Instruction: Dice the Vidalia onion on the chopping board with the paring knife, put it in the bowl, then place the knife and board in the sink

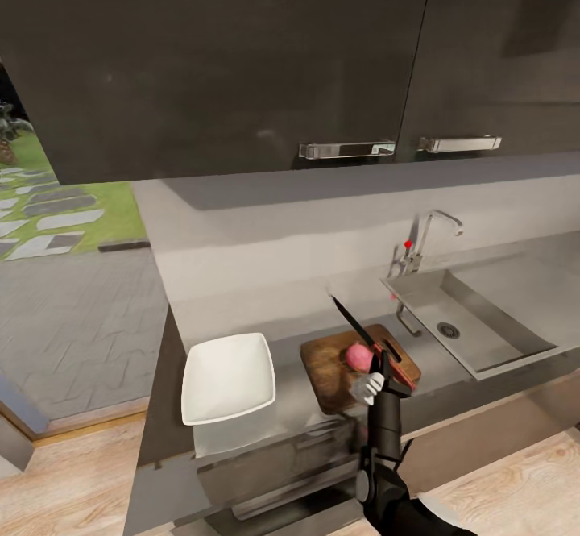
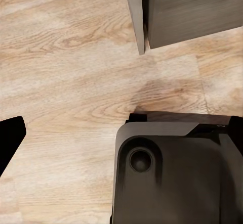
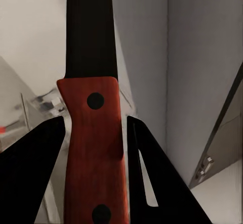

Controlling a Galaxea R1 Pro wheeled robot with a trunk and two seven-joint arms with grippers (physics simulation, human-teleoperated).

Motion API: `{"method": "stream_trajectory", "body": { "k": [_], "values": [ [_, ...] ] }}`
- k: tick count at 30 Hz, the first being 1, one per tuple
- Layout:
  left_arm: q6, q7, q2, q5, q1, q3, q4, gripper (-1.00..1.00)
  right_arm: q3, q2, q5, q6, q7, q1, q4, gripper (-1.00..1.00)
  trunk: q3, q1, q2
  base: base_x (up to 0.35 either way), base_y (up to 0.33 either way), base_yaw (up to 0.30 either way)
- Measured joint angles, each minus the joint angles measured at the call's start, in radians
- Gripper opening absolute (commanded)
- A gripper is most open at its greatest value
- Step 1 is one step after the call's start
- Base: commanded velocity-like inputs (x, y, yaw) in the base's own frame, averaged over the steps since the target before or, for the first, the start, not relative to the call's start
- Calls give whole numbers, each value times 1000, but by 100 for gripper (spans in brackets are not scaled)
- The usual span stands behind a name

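Dark countertop (image 1: 294,359) carries my brown chopping board (image 1: 330,367) with the pinkish onion (image 1: 358,355); my right gripper (image 1: 385,375) clamps the red-handled paring knife (image 1: 362,333).

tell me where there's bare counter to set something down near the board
Bare countertop lies between the bowl and the chopping board, and between board and sink. The board itself is crowded: the Vidalia onion sits there, with the right pincer holding the paring knife above it.

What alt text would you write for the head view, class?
The right gripper holds the paring knife, blade raised, over the Vidalia onion on the chopping board. An empty bowl sits beside it on the countertop, the sink on the other side.
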Motion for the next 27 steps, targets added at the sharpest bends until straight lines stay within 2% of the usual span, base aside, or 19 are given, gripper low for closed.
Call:
{"method": "stream_trajectory", "body": {
  "k": [6, 11, 13, 19, 27],
  "values": [
    [0, 0, 0, 0, 0, 0, 0, 100, -2, -14, -1, 0, 0, 0, 1, -100, 0, 0, 0, 0, 0, 0],
    [0, 0, 0, 0, 0, 0, 0, 100, -82, -25, -1, 0, 0, 0, 4, -100, 0, 0, 0, 0, 0, 0],
    [0, 0, 0, 0, 0, 0, 0, 100, -97, -26, -2, 0, 4, 0, 4, -100, 0, 0, 0, 0, 0, 0],
    [0, 0, 0, 0, 0, 0, 0, 100, -107, -27, -2, 0, 48, 0, 6, -100, 0, 0, 0, 0, 0, 0],
    [0, 0, 0, 0, 0, 0, 0, 100, -108, -25, -1, 0, 65, 0, 27, -100, 0, 0, 0, 0, 0, 0]
  ]
}}
